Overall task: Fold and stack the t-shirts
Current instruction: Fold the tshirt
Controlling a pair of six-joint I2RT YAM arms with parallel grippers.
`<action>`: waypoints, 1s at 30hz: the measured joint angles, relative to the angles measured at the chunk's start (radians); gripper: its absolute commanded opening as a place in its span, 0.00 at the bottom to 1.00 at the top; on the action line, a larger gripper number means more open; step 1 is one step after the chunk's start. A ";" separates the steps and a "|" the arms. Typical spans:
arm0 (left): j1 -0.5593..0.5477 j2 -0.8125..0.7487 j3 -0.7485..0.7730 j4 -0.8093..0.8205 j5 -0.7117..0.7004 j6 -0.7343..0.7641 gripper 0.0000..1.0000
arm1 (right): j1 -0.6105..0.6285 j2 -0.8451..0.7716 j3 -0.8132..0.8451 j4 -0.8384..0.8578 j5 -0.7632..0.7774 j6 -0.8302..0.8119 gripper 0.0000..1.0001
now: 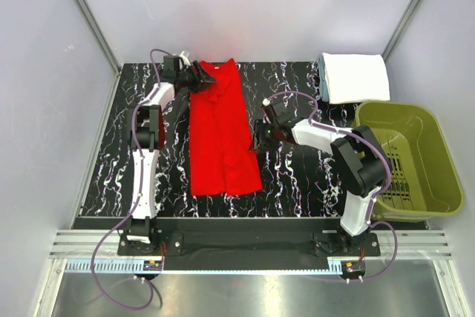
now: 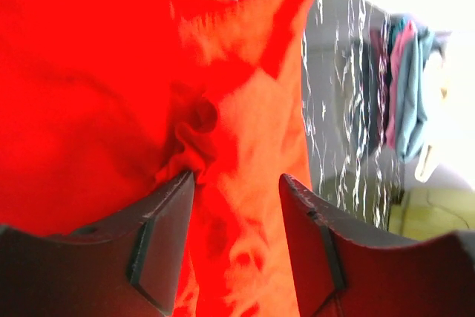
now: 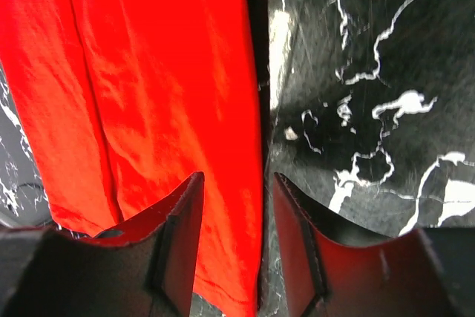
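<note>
The bright red t-shirt (image 1: pixel 219 131) lies on the table as a long, narrow strip, collar at the far end. My left gripper (image 1: pixel 194 76) hovers at that collar end, open. In the left wrist view its jaws (image 2: pixel 237 177) stand apart over red cloth (image 2: pixel 96 79), the left fingertip against a small bunched fold. My right gripper (image 1: pixel 261 135) sits at the shirt's right edge, open. In the right wrist view the right gripper (image 3: pixel 237 177) straddles that red shirt's edge (image 3: pixel 156 72). A folded white t-shirt (image 1: pixel 356 77) tops a stack at the far right, with pale blue cloth (image 2: pixel 408 102) under it.
An olive-green basket (image 1: pixel 404 157) stands at the right of the black marbled table (image 1: pixel 297 176), just in front of the folded stack. Grey walls close in the back and sides. A metal rail runs along the near edge by the arm bases.
</note>
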 measured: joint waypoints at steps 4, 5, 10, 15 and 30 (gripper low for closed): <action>0.008 -0.111 -0.169 0.006 0.041 0.041 0.62 | -0.001 0.005 0.016 -0.011 0.001 -0.003 0.53; 0.010 -0.139 -0.191 -0.021 0.047 0.057 0.63 | -0.001 0.000 0.016 -0.020 0.001 -0.005 0.54; 0.029 -0.393 -0.391 -0.160 0.003 0.176 0.67 | -0.001 -0.079 -0.031 -0.057 -0.018 -0.011 0.59; 0.048 -0.715 -0.673 -0.231 -0.112 0.253 0.67 | -0.003 -0.186 -0.128 -0.098 -0.054 -0.010 0.61; -0.145 -1.227 -1.505 -0.296 -0.326 0.188 0.68 | -0.002 -0.268 -0.362 -0.087 -0.153 0.029 0.55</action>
